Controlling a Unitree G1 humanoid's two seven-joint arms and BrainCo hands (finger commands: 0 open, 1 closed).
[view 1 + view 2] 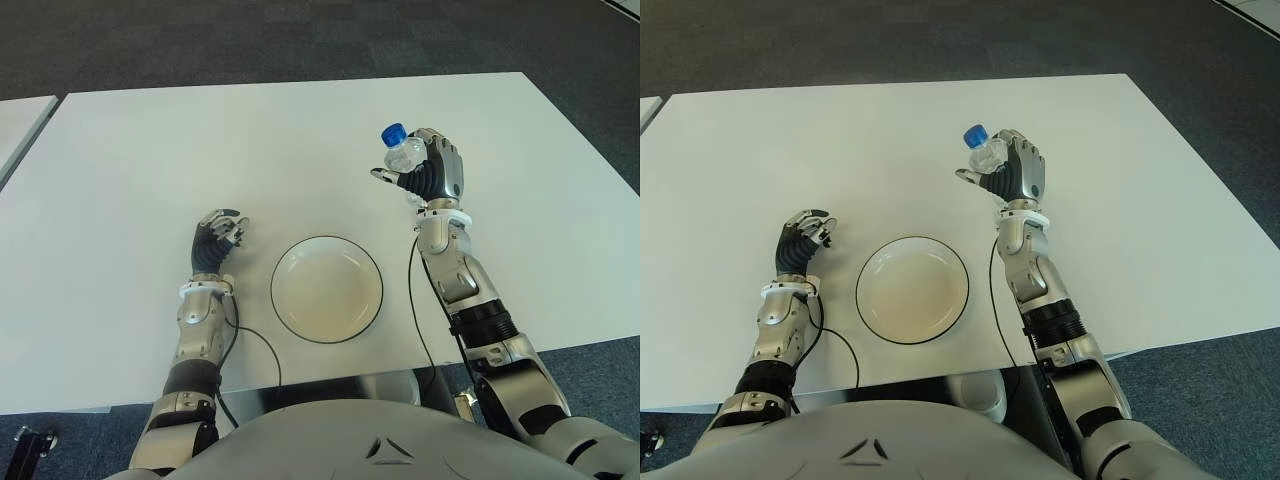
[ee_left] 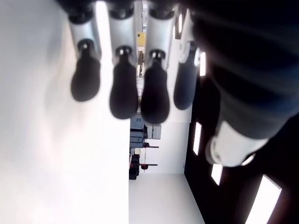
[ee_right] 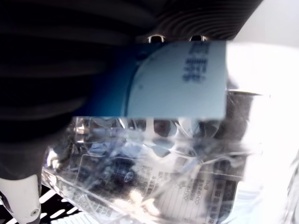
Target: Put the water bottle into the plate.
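Water bottle (image 1: 402, 152), clear thin plastic, judged light, crushable and slick, is clamped mid-body by right hand (image 1: 432, 172), beyond and right of plate (image 1: 327, 290); left hand (image 1: 215, 238) is curled empty left of plate.

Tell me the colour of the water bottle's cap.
Blue; the water bottle's cap shows best in the left eye view, above the right hand.

The robot's right hand (image 1: 432, 172) is up and forward on its right side, forearm angled upward from the elbow, dark ribbed fingers (image 1: 441, 170) wrapped tight around a clear plastic water bottle with a blue cap (image 1: 400, 150), thumb sticking out to the left. Its left hand (image 1: 217, 236) sits low on the left over the white table (image 1: 140, 170), fingers (image 2: 122, 88) curled loosely inward and holding nothing, forearm stretched straight ahead.
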